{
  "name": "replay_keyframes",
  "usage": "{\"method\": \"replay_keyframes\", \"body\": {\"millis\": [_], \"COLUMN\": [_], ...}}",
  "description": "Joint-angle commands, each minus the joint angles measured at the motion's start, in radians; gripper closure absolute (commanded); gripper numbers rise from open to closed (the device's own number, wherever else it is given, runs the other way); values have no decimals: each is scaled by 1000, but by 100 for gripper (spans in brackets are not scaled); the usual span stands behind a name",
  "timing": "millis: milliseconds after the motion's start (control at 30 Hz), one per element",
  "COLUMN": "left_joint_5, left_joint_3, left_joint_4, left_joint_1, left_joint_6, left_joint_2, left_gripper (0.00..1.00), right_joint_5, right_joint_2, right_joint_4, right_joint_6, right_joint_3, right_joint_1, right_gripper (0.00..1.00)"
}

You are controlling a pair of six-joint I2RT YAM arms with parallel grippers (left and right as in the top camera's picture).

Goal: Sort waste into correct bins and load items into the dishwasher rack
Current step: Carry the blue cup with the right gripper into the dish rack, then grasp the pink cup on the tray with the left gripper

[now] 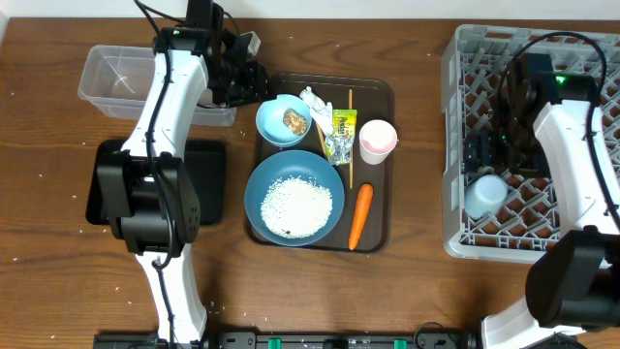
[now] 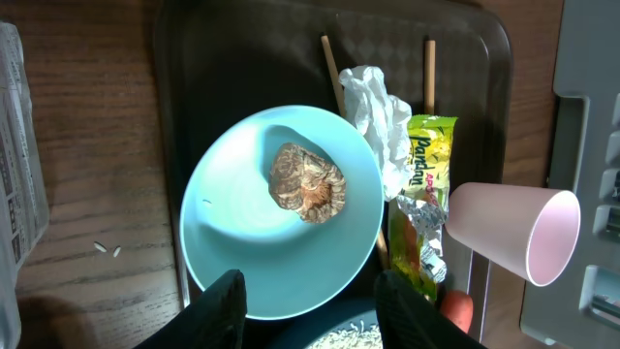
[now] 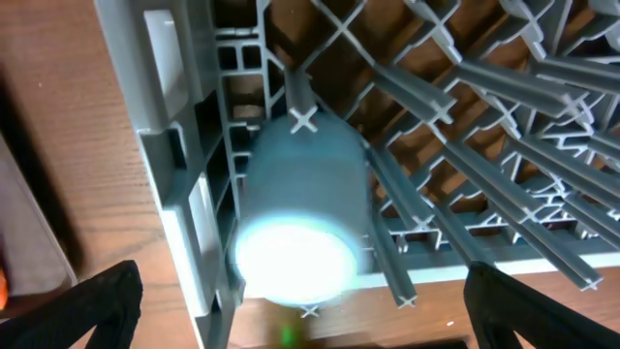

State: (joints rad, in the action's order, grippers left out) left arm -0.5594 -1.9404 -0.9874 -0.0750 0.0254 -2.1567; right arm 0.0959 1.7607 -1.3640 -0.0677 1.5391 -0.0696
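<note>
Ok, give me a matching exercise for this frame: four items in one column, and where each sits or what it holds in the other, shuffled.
Things:
1. large blue bowl
2. small light blue bowl
3. light blue cup
4. orange carrot

Places or contents:
A. inside the grey dishwasher rack
B. lying directly on the brown serving tray, in no bowl
C. holds white rice
D. holds a brown food lump

Pairs: 1-C, 2-D, 3-A, 4-B.

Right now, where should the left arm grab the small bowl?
Pinch the rim of the small bowl on the side away from the tissue, coming down from above with one jaw inside. The bowl sits upright, that rim is bare, and the lump lies mid-bowl.
</note>
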Motion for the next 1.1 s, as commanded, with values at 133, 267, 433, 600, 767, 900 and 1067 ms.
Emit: {"method": "replay_keyframes", "body": {"millis": [133, 267, 433, 600, 767, 900, 1067], "left_joint_5": [34, 173, 407, 451, 456, 467, 425], "left_joint_3": [-10, -43, -50, -50, -42, -40, -40], "left_joint_4": [0, 1, 30, 82, 129, 152, 158], "left_joint_1": [-60, -170, -353, -478, -525, -524, -517], "left_joint_6": [-44, -44, -115, -126, -126, -114, -93], "left_joint_2": [-13, -13, -13, -13, -17, -47, -95], "left_gripper": [55, 56, 56, 56, 56, 55, 55], "right_joint_5": [-83, -97, -97, -97, -97, -97, -97], "right_joint_2": [6, 6, 6, 6, 6, 6, 6], "right_joint_4": [14, 6, -16, -28, -32, -40, -43], "right_joint_6": [-6, -6, -6, -6, -6, -4, 6], "right_joint_3": [60, 148, 210, 211, 211, 211, 211], "right_joint_1": [-4, -4, -4, -4, -3, -3, -3], "right_gripper": [1, 1, 1, 1, 1, 1, 1]}}
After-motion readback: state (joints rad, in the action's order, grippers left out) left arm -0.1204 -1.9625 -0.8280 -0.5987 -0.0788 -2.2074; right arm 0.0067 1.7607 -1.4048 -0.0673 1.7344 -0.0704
